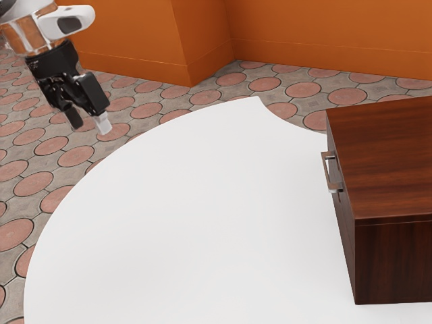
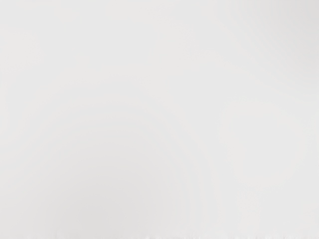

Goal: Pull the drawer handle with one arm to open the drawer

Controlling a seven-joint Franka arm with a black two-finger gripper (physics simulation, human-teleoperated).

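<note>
A dark wooden drawer cabinet (image 1: 388,196) stands on the white table (image 1: 202,223) at the exterior view's right. Its front faces the view's left and carries a small metal handle (image 1: 331,173). The drawer front sits flush with the cabinet body. My gripper (image 1: 88,122) hangs high at the exterior view's upper left, above the table's far edge and far from the handle. It points downward and is open, with nothing between its fingers. The wrist view looks down on plain white table surface (image 2: 159,119).
The round white table spreads between my gripper and the cabinet, with nothing else standing on it. Beyond it lie a tiled floor (image 1: 40,182) and orange walls (image 1: 202,34).
</note>
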